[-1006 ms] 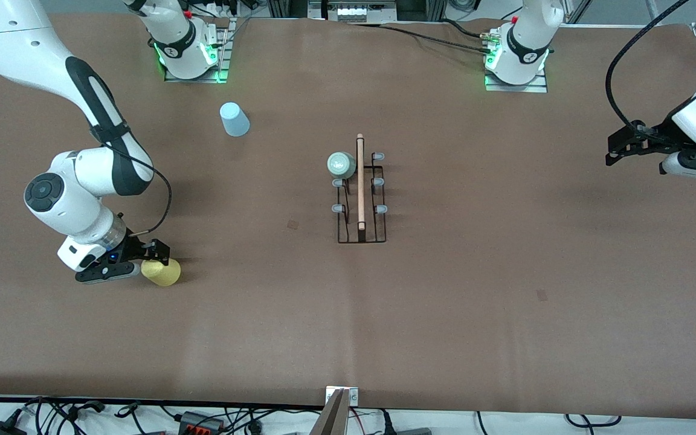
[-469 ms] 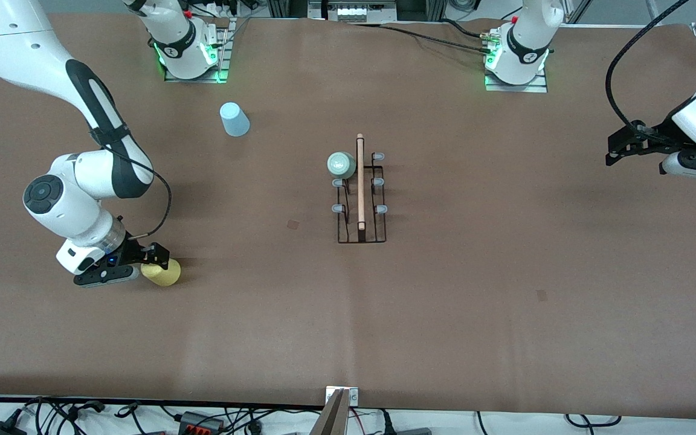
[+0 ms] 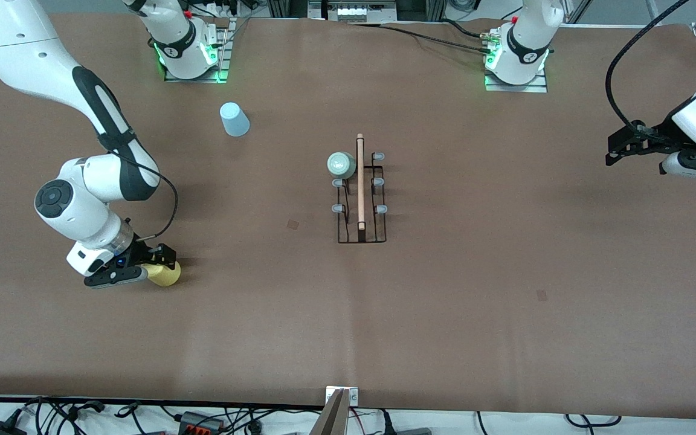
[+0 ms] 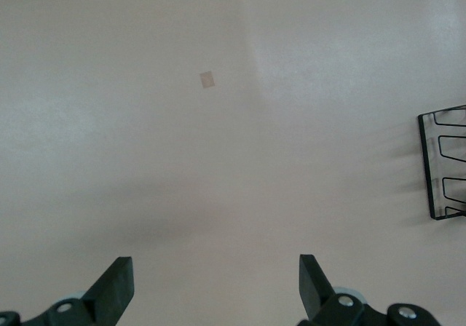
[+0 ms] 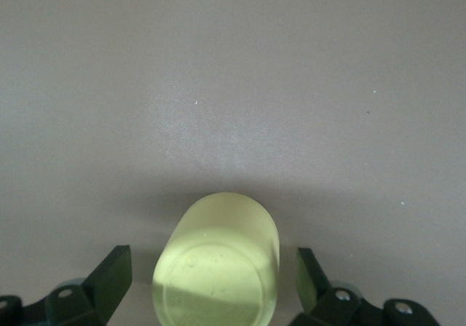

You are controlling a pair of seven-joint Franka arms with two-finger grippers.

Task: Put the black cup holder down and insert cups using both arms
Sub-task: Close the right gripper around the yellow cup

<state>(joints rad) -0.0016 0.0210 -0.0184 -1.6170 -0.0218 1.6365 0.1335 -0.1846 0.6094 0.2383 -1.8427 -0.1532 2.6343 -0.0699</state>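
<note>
Front view: grey-green cup (image 3: 341,163) on black cup holder (image 3: 360,199); right end effector (image 3: 157,264) wide astride yellow cup (image 3: 165,275), left end effector (image 3: 615,148) wide, idle.

The right gripper (image 3: 156,261) hangs low near the table's right-arm end, fingers spread; the left gripper (image 3: 617,151) waits raised at the left-arm end, fingers apart.

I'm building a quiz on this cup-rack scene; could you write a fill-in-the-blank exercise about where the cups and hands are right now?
1. The right hand has its open fingers on either side of the ____ cup.
2. The grey-green cup sits upside down on a peg of the black cup ____.
3. The light blue cup stands on the table nearer the ____ arm's base.
4. The left hand waits open, holding ____.

Missing words: yellow; holder; right; nothing
</note>
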